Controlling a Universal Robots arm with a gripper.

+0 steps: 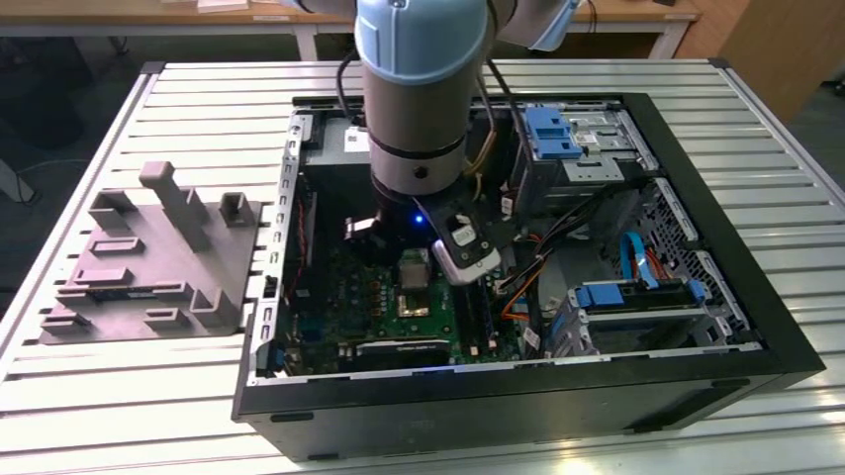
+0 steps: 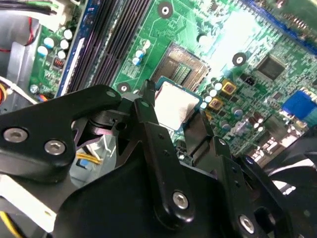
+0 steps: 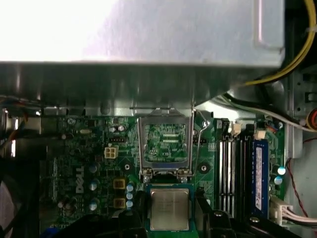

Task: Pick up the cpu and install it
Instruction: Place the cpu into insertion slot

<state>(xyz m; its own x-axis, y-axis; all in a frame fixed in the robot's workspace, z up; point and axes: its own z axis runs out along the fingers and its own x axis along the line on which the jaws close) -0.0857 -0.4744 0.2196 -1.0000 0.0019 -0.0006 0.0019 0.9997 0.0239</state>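
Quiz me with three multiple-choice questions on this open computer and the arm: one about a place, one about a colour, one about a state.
1. Where is the cpu?
A. lying on the slatted table
B. between the fingers of the gripper, over the motherboard
C. on a blue drive bracket

2. What colour is the motherboard?
A. red
B. green
C. white

3. What state is the socket in?
A. open and empty
B. holding a chip
C. covered by a fan

Answers:
1 B: both wrist views show a finger on either side of the chip.
2 B: the board is green in both wrist views.
3 A: its bare contact field shows beyond the cpu in the second wrist view.
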